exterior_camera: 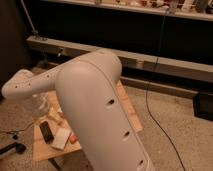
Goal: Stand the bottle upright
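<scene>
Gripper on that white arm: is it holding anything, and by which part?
Cannot be told: the gripper hangs above the wooden table's left end, and any hold does not show.

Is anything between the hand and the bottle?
Can't tell: the bottle cannot be made out. The robot's arm hides much of the table; the hand hangs over its left end, near a dark flat object and a white block.

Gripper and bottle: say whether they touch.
Cannot tell. The camera view shows the gripper low over the table's left end, partly hidden by the arm; the bottle cannot be made out.
</scene>
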Available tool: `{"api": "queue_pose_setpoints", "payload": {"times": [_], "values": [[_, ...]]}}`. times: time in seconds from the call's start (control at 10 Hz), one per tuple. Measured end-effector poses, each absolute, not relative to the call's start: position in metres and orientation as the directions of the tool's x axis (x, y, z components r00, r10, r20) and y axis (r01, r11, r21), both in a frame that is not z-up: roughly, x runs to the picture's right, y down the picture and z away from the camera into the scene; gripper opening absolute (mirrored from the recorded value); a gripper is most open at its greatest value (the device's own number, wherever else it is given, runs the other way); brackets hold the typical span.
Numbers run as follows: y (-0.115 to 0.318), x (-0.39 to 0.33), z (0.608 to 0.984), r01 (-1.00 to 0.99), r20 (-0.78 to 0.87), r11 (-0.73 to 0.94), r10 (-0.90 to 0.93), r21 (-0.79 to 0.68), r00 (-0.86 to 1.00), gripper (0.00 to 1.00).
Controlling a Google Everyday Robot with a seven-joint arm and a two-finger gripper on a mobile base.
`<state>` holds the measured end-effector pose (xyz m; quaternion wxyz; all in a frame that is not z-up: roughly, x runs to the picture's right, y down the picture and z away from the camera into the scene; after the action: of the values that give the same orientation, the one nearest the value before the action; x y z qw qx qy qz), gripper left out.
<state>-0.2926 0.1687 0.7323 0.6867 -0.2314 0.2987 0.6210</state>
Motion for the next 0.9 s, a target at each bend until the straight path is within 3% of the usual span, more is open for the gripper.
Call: {"api": "queue_pose_setpoints", "payload": {"times": [0.9], "values": [[0.166,-0.285,0.742,-0.991,-0.694,0.119,0.719,0.067,0.039,0.65]]}}
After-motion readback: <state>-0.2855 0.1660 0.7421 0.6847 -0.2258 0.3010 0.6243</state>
